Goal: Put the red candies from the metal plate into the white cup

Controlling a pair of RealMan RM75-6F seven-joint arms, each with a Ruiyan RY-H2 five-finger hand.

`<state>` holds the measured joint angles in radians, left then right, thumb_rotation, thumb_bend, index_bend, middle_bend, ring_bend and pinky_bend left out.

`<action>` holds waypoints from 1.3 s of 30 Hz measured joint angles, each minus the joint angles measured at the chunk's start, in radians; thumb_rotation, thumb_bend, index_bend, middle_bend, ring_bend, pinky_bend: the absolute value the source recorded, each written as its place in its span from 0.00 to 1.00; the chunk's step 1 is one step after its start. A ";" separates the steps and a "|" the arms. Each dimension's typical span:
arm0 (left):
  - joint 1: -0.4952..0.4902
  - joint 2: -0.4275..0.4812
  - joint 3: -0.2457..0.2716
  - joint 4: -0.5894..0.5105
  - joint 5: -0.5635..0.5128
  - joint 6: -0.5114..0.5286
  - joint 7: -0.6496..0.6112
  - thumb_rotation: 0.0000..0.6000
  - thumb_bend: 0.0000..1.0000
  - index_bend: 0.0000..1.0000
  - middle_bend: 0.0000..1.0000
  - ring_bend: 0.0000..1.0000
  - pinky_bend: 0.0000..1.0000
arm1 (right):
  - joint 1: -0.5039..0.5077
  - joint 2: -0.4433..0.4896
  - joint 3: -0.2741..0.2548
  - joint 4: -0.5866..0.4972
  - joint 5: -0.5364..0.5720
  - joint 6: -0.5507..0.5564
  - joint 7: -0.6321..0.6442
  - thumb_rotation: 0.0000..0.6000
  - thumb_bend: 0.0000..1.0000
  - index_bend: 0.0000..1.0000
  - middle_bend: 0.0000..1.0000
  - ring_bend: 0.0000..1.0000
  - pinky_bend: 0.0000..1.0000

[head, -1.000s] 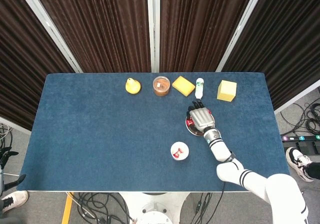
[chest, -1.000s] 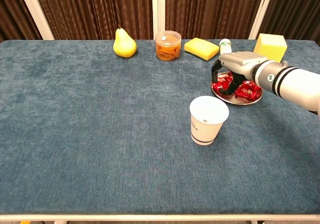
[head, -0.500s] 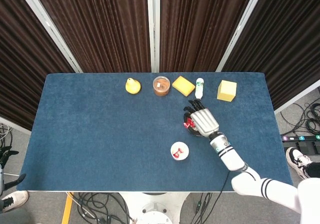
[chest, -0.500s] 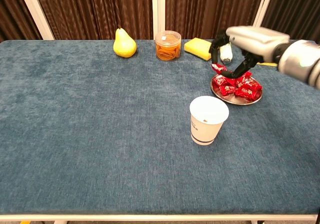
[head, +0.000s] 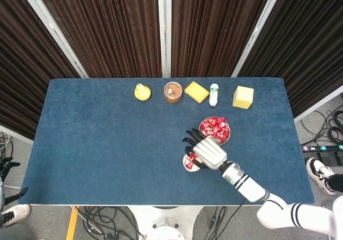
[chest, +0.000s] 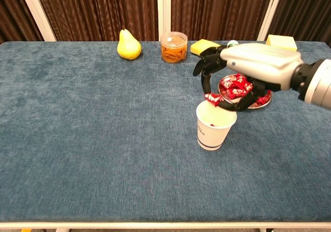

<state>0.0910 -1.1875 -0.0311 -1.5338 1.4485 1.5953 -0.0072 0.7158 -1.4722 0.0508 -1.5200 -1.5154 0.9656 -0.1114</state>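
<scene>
My right hand [chest: 248,69] [head: 206,151] hovers over the white cup [chest: 214,126] [head: 188,164] and pinches one red candy [chest: 212,98] between thumb and a finger, just above the cup's rim. The other fingers are spread. Inside the cup, in the head view, lies another red candy [head: 189,167]. The metal plate [head: 227,136] [chest: 265,102] sits right of and beyond the cup, with several red candies [head: 215,128] [chest: 235,85] heaped on it. The hand partly hides the plate in the chest view. My left hand shows only at the left edge of the head view.
Along the far edge stand a yellow pear [chest: 129,44], a clear jar of orange rubber bands [chest: 174,46], a yellow sponge [head: 196,91], a small white bottle [head: 214,94] and a yellow block [head: 243,97].
My right hand lifted off the plate with a candy pinched, then swung left and toward the near edge to above the cup. The plate's candies are now uncovered.
</scene>
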 measured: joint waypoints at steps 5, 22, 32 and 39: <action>-0.003 -0.002 -0.002 0.002 0.005 0.003 -0.002 1.00 0.13 0.37 0.31 0.27 0.27 | 0.011 -0.011 0.001 -0.002 0.022 -0.029 -0.049 1.00 0.31 0.38 0.16 0.00 0.00; -0.006 -0.010 -0.003 0.019 0.006 -0.005 -0.015 1.00 0.13 0.37 0.31 0.27 0.27 | -0.035 0.038 0.082 0.054 0.221 0.019 -0.070 1.00 0.25 0.36 0.17 0.00 0.00; -0.004 -0.008 -0.003 0.015 -0.001 -0.007 -0.012 1.00 0.13 0.37 0.31 0.27 0.26 | 0.007 -0.090 0.105 0.328 0.394 -0.129 -0.134 1.00 0.25 0.37 0.16 0.00 0.00; -0.001 -0.008 -0.001 0.015 -0.004 -0.008 -0.011 1.00 0.13 0.37 0.31 0.27 0.26 | 0.054 -0.205 0.112 0.470 0.413 -0.186 -0.149 1.00 0.26 0.38 0.17 0.00 0.00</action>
<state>0.0899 -1.1956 -0.0323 -1.5192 1.4445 1.5871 -0.0178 0.7696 -1.6775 0.1627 -1.0505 -1.1026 0.7791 -0.2601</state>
